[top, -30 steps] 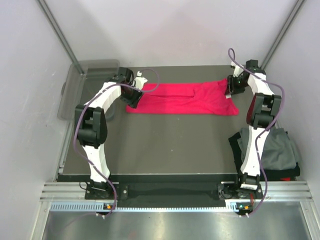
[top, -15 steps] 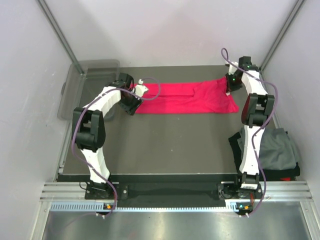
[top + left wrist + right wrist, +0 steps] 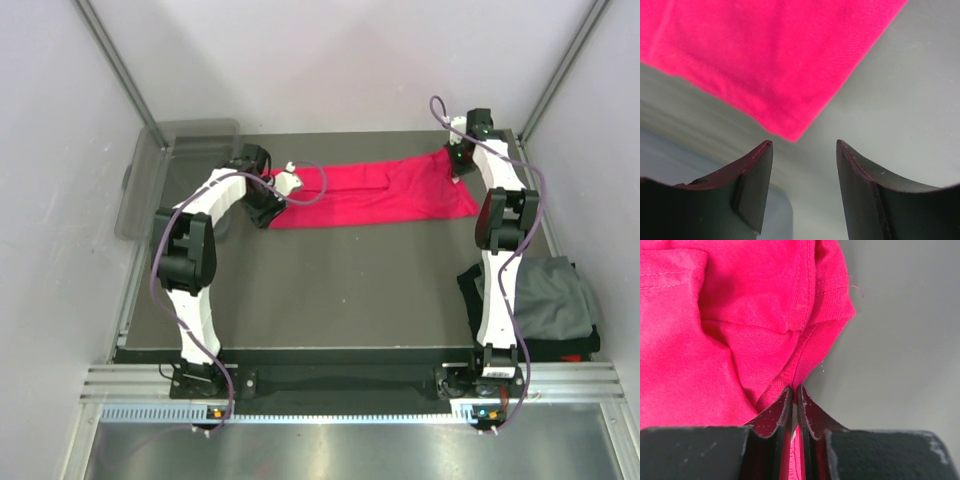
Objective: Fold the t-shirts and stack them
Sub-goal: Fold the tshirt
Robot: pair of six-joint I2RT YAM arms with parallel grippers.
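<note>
A bright red t-shirt (image 3: 375, 195) lies stretched across the back of the grey table, folded into a long band. My right gripper (image 3: 455, 165) is shut on its right end; in the right wrist view the red cloth (image 3: 740, 330) is pinched between the closed fingers (image 3: 775, 412). My left gripper (image 3: 268, 205) is open at the shirt's left end. In the left wrist view the shirt's corner (image 3: 790, 130) lies just ahead of the spread fingers (image 3: 752, 170), not between them. Dark grey and black t-shirts (image 3: 540, 300) lie piled at the right front.
A clear plastic bin (image 3: 165, 170) stands at the back left, off the table's (image 3: 330, 290) edge. Grey walls close in on both sides and behind.
My right gripper closed on the shirt's right end and pulled it slightly back. The left gripper now sits open at the left end, and the shirt's left corner has shifted right.
</note>
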